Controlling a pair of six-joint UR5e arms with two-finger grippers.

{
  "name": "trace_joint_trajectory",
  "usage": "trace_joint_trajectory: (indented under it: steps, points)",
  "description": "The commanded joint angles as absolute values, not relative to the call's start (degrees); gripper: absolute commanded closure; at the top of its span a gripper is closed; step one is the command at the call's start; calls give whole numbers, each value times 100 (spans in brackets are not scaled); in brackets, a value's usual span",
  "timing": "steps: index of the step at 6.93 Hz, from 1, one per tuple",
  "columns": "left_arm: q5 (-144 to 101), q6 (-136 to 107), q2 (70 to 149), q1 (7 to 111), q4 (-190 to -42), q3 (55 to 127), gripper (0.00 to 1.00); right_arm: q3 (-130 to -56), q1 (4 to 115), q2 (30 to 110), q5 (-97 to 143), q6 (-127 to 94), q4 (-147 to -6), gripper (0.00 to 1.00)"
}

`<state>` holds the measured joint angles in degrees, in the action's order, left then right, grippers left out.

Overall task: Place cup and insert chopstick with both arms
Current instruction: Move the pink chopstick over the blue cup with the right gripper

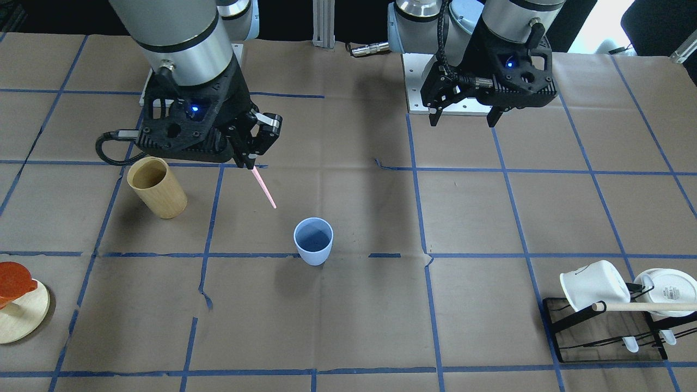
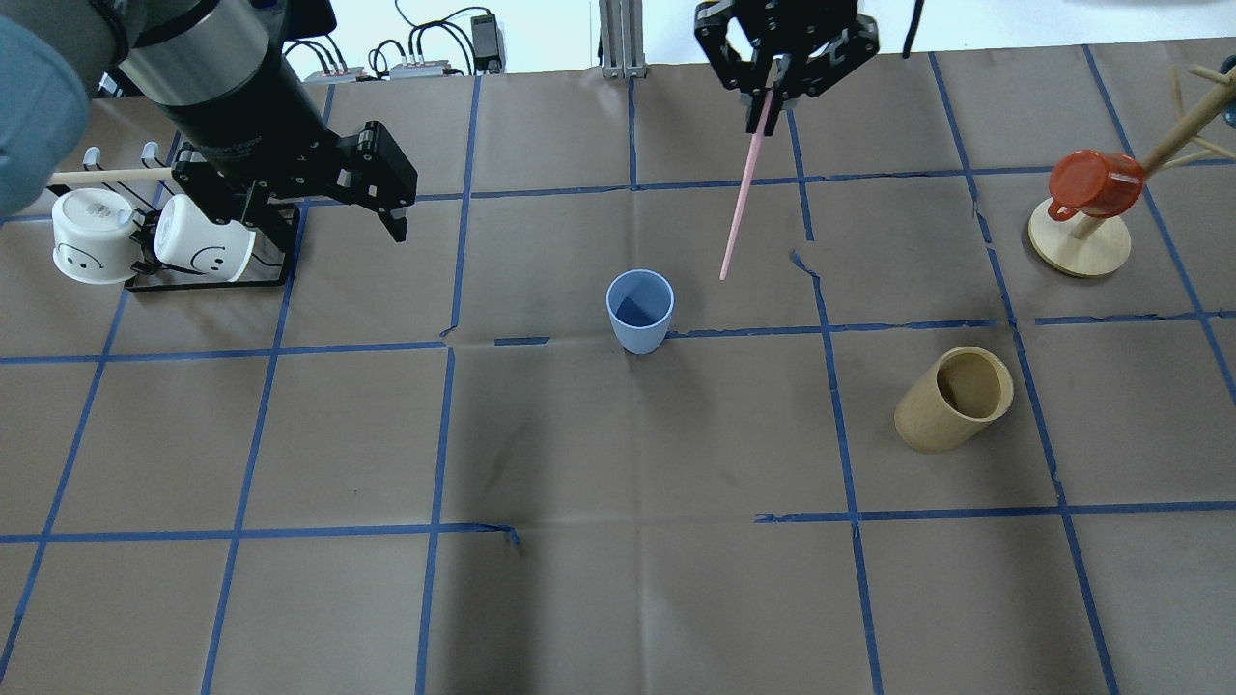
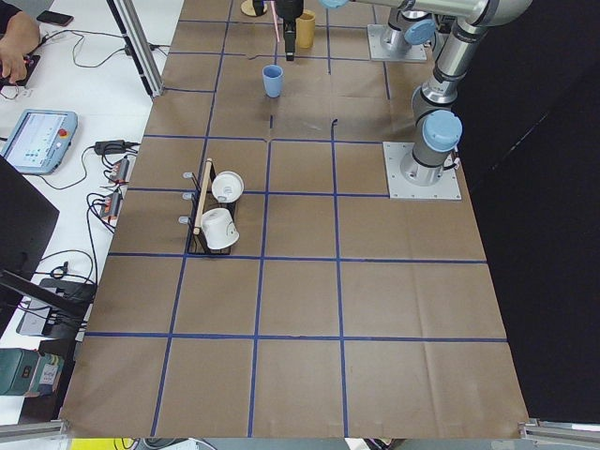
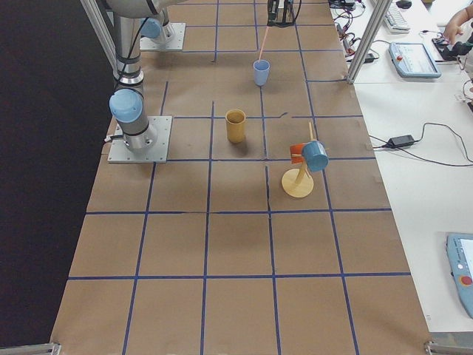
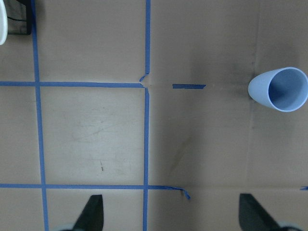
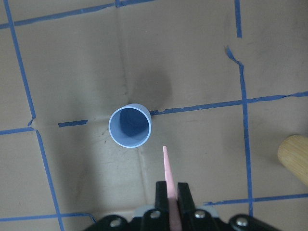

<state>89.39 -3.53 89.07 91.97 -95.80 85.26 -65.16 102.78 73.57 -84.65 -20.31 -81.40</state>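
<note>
- cup point(image 1: 313, 241) upright mid-table in front view; right gripper point(image 1: 251, 159) at its 11 o'clock, clamped on chopstick point(image 1: 264, 189); left gripper point(image 1: 463, 121) at 2 o'clock, jaws spread, empty.
- overhead: chopstick tip hangs at cup's 2 o'clock, apart from it.
- left wrist: cup near 3 o'clock edge.
- right wrist: tip at rim's 4 o'clock, outside.

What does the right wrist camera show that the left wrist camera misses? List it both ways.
Right wrist only: the chopstick clamped in the right hand, and the edge of a tan wooden holder. Left wrist only: the left hand open and empty, and a corner of the black rack. Both: the blue cup upright on the paper-covered table.
</note>
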Motion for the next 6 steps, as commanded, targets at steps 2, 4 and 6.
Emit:
trace_joint_trajectory:
  steps: [2, 4, 6]
  points:
    - [9097, -343, 8886, 9220, -9598, 8481, 0, -7591, 10459, 7567, -8455, -2476, -9733, 96]
    - [9070, -334, 8894, 9202, -9589, 8490, 0, -7778, 10608, 7567, -8446, -2627, -10133, 96]
    - [9018, -343, 8886, 9228, -9589, 8499, 0, -7787, 10608, 7524, -8455, -2637, -10213, 96]
